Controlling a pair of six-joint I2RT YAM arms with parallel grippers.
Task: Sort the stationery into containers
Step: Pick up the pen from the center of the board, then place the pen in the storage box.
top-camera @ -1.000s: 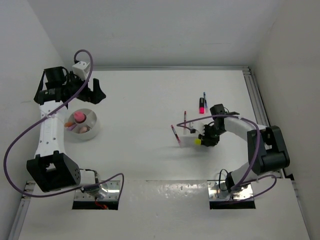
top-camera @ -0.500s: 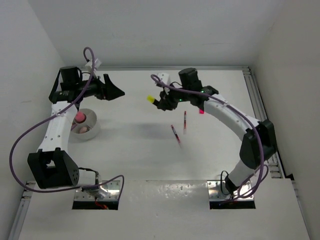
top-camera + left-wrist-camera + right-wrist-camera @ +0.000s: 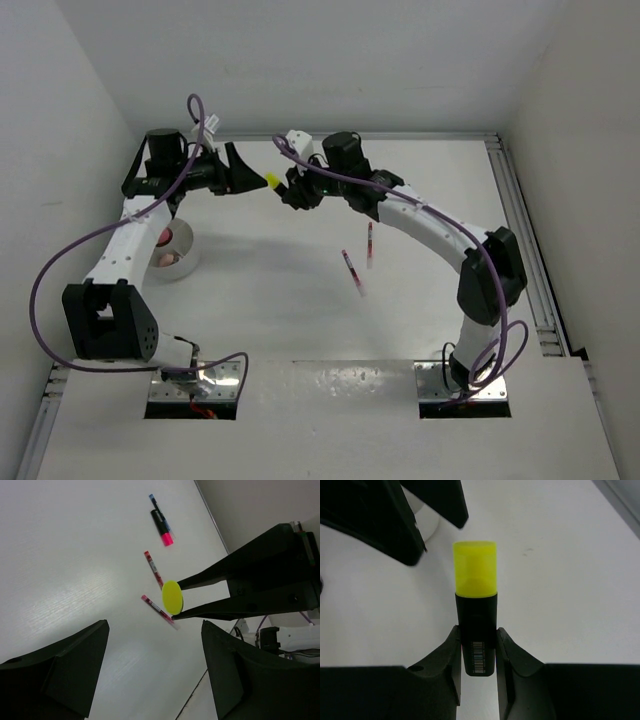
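The right gripper (image 3: 476, 636) is clamped on the black barrel of a yellow-black highlighter (image 3: 475, 575), whose yellow cap sticks out past the fingertips. It is held in the air, beyond the dish (image 3: 190, 256) and to its right, with the cap pointing toward the left gripper (image 3: 240, 168). That gripper's jaws stand wide apart with nothing between them. It also hangs beyond the dish, closer to it, and its fingertips flank the yellow cap without touching it.

The dish sits near the left wall, partly hidden under the left arm, with a pink item (image 3: 164, 238) showing inside it. To the right of the dish, across a wide stretch of white tabletop (image 3: 270, 270), two red pens (image 3: 369, 245) lie close together. Farther from the dish, the left wrist view shows a pink-red highlighter (image 3: 162, 526) beside a blue pen (image 3: 152, 500). A metal rail (image 3: 515, 200) borders the table on the side opposite the dish.
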